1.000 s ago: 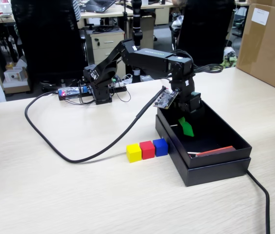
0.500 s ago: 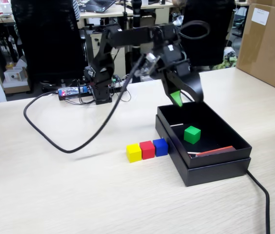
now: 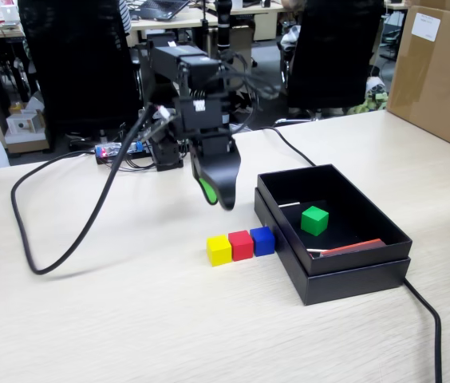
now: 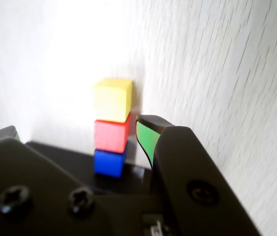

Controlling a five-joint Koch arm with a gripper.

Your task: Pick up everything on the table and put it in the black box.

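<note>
Gripper (image 3: 216, 197) hangs above the table, jaws spread, empty. Fixed view alone shows green cube (image 3: 314, 220) inside black box (image 3: 345, 275); wrist view shows yellow cube (image 4: 112, 100), red cube (image 4: 111, 135), blue cube (image 4: 108, 162) touching in line.

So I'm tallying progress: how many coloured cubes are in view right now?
4. The green cube lies inside the black box. The yellow cube, red cube and blue cube sit in a touching row on the table, just outside the box.
</note>
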